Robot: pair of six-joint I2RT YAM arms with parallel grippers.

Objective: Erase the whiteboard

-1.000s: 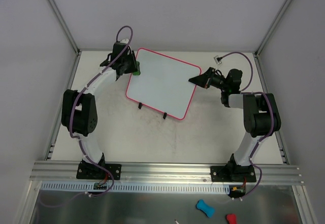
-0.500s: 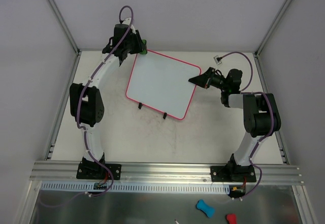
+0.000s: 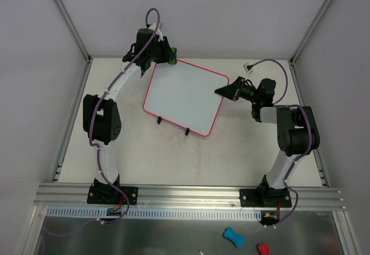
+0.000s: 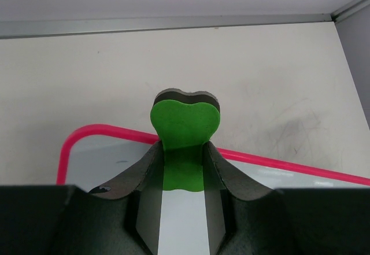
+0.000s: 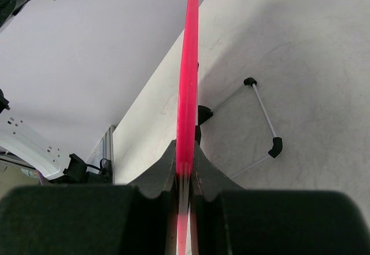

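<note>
The whiteboard (image 3: pixel 184 96) sits near the back of the table (image 3: pixel 173 162), about in the middle and turned a bit. One of its corners comes close to the table's back edge. Its two small black feet (image 3: pixel 173 125) are on the side nearest the arms. From above the white part looks clean, and I cannot see any scribbles on it.

The right gripper (image 5: pixel 186 161) is pressed together on the pink rim at the board's right side. It pinches only that thin edge. The left gripper (image 4: pixel 184 162) is pinching a green eraser (image 3: pixel 171 54) with a dark back. The eraser is up at the board's far left corner, right over the pink rim. Part of it pokes out past the board, toward the back edge of the table.

What could go wrong from here? I think the eraser could slide off the corner into the air, because it is so close to the edge. It could also catch on the raised pink rim and get pulled crooked in the pincer. If the left arm pushes down too hard, the board could tip on its little feet. It could also twist out of the right pincer, since that grip holds just the rim. Then the board would skid around and not get wiped.
</note>
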